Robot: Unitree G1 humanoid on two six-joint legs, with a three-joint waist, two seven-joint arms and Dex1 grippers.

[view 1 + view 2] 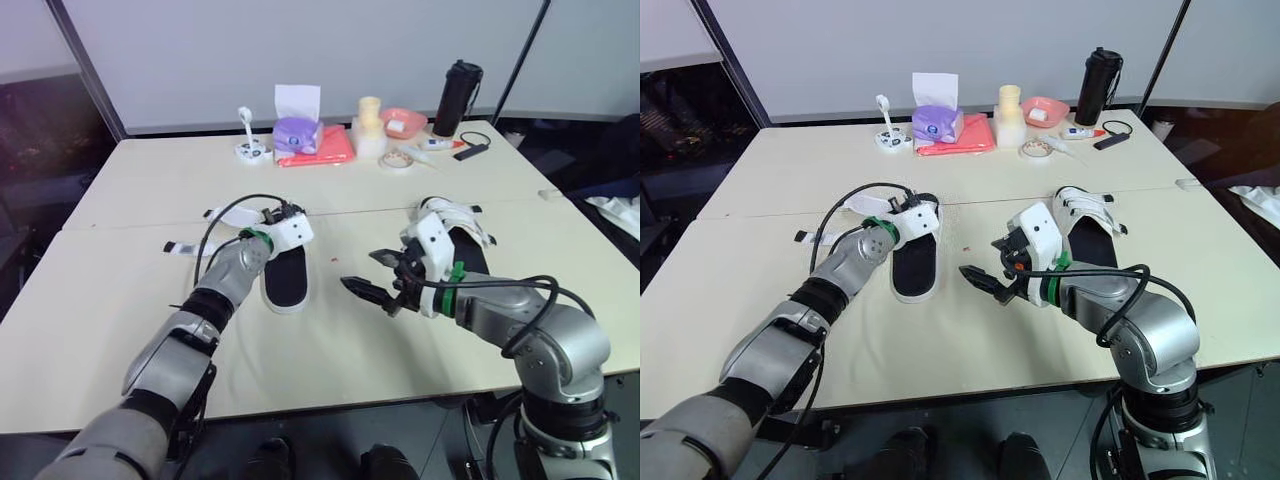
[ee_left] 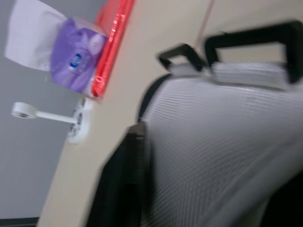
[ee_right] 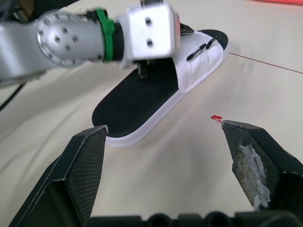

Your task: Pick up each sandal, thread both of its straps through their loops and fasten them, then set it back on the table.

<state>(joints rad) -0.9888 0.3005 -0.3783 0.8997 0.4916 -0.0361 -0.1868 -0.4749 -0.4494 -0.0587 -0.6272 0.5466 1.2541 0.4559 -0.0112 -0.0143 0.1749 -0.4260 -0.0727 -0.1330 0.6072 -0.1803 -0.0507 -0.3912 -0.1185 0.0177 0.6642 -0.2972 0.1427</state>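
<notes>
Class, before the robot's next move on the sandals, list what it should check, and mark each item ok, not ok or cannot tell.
1. Open, empty right gripper: ok.
2. Flat on the beige table, the left black-soled white-strapped sandal: ok.
3. That sandal's straps fastened: not ok; one white strap lies loose on the table.
4. Hold of the left gripper on it: cannot tell.
5. Straps fastened on the right black-and-white sandal: cannot tell.

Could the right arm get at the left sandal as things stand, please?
Probably yes: only bare table lies between the open right gripper and the left sandal's heel end, though the left gripper occupies its strap end.
</notes>
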